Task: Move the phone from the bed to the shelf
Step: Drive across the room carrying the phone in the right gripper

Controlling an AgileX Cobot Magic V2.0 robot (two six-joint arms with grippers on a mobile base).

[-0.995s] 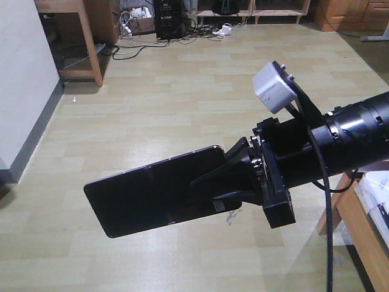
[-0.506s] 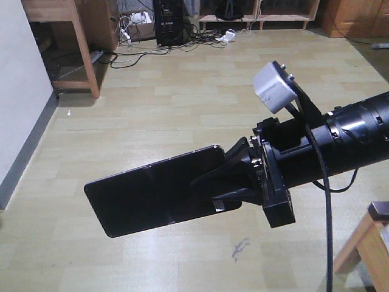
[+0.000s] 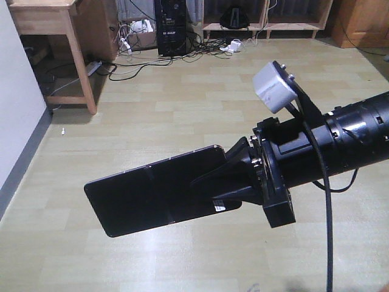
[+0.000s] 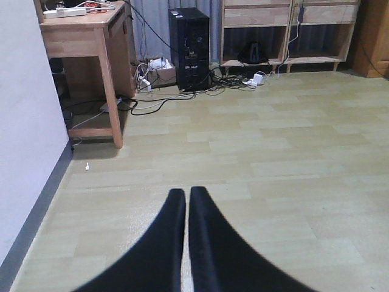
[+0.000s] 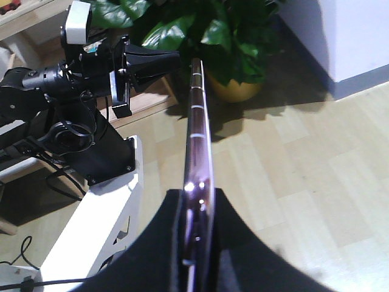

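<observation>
We log the flat glossy black phone (image 3: 152, 198) midair, centre frame, pinched at one end by the right gripper (image 3: 209, 185); left gripper (image 4: 185, 204) pressed together, empty. Risk: the overhang levers it loose in transit.

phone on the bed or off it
Off it: the phone is clamped in the right gripper, in the air over the floor.

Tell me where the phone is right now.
In the front view the phone sits centre-left, clamped in the right gripper, held in the air above the floor.
</observation>
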